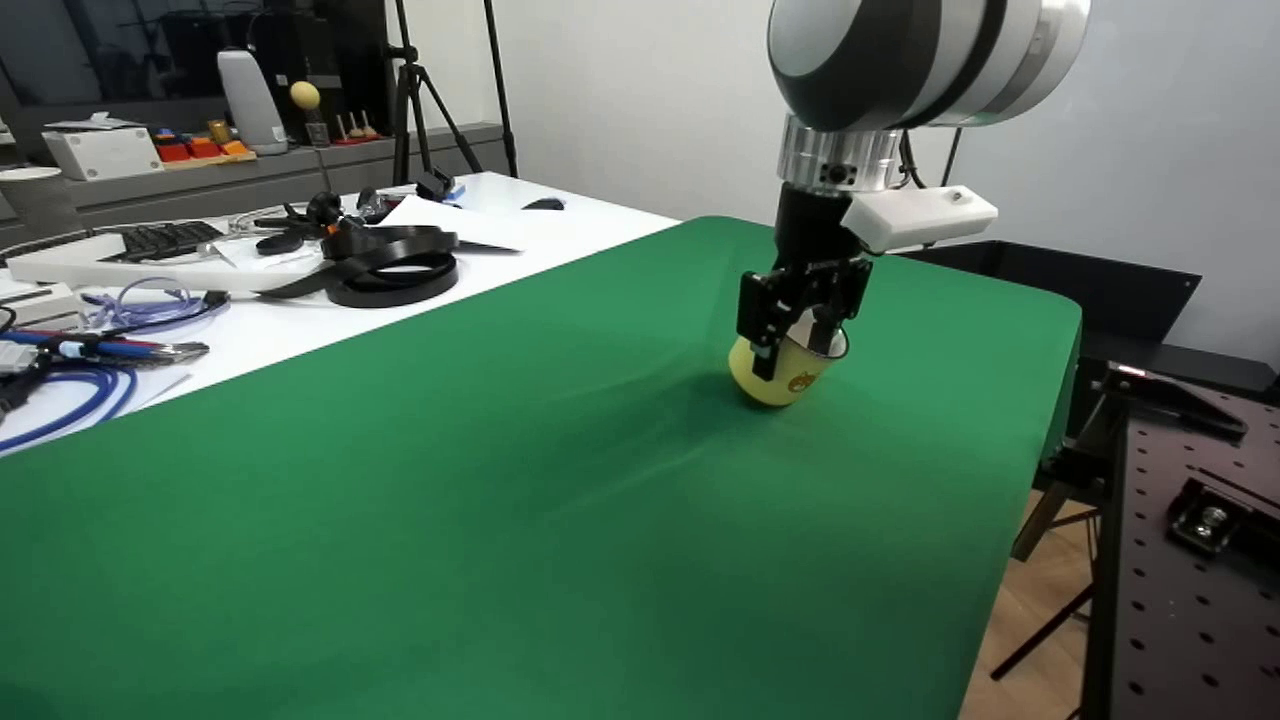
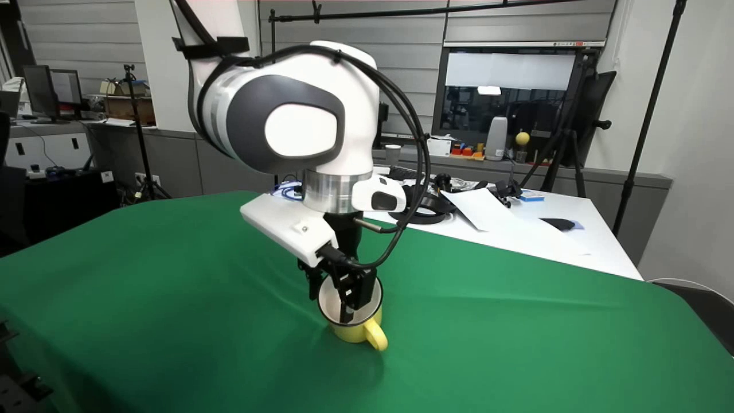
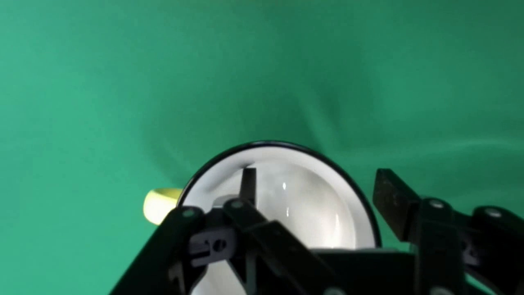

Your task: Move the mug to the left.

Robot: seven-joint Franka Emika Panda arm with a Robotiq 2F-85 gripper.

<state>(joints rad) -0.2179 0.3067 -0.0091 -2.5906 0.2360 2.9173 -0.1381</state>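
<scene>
The yellow mug [image 1: 790, 388] sits on the green cloth and looks tilted in an exterior view. Its pale inside, dark rim and loop handle show in an exterior view [image 2: 358, 334]. In the wrist view the mug [image 3: 303, 200] is seen from above, with its handle at the left and its lower part hidden behind the gripper. My gripper [image 3: 316, 182] is open around the mug's wall. One finger is inside the mug and the other is outside, with a gap to the rim. The gripper also shows over the mug in both exterior views [image 1: 793, 350] [image 2: 330, 304].
The green cloth [image 1: 480, 520] covers the table around the mug. A white desk [image 1: 590, 225] with a black strap roll [image 1: 395, 280], cables and a keyboard adjoins it. A black perforated plate [image 1: 1190, 600] stands beyond the table's edge.
</scene>
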